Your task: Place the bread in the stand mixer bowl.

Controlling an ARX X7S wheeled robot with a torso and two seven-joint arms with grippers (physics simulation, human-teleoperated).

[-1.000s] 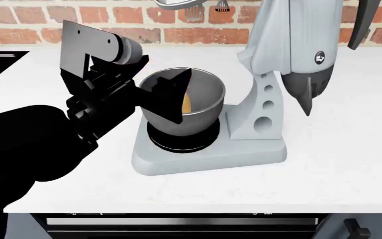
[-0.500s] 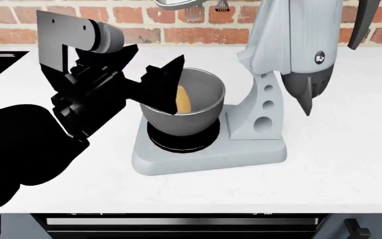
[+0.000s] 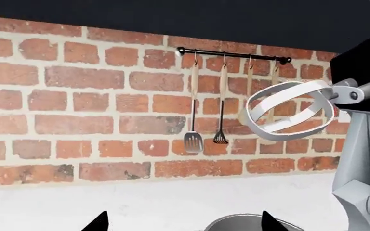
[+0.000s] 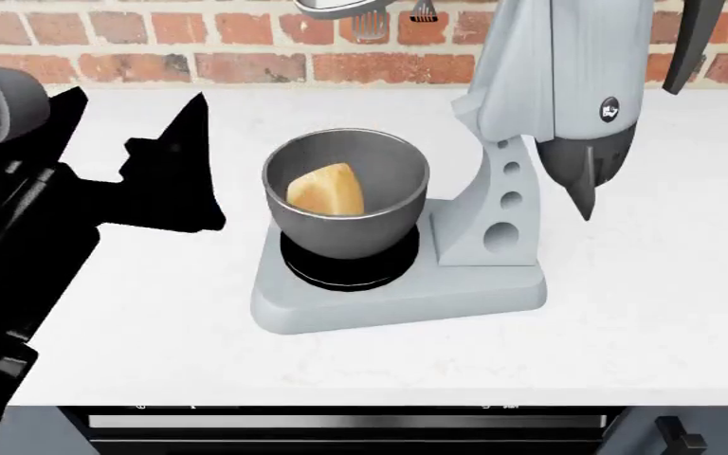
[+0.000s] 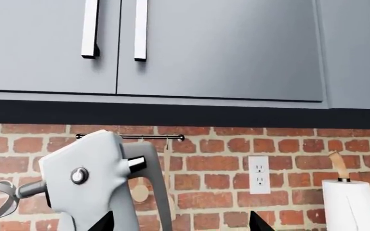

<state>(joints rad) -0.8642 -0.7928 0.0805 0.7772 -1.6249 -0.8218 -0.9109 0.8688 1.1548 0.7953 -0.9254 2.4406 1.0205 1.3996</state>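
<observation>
The bread [image 4: 327, 190], a small golden-tan chunk, lies inside the dark-grey stand mixer bowl [image 4: 338, 237], which sits on the light-grey mixer's base. My left gripper [image 4: 208, 163] is open and empty, to the left of the bowl and clear of it. In the left wrist view its two fingertips [image 3: 99, 222] stand wide apart with nothing between them, and the bowl's rim [image 3: 236, 223] shows near one tip. My right gripper [image 5: 181, 226] is held high, open and empty, facing the mixer head and the brick wall.
The stand mixer [image 4: 516, 218] has its head [image 4: 567, 66] tilted up over the bowl, with a flat beater [image 3: 281, 111] attached. A utensil rail [image 3: 233, 53] hangs on the brick wall. A paper towel roll [image 5: 347, 204] and grey cabinets [image 5: 172, 48] show in the right wrist view.
My left gripper has drawn back to the left, away from the bowl. The bread, half hidden behind its finger before, now lies in full view in the bowl.
</observation>
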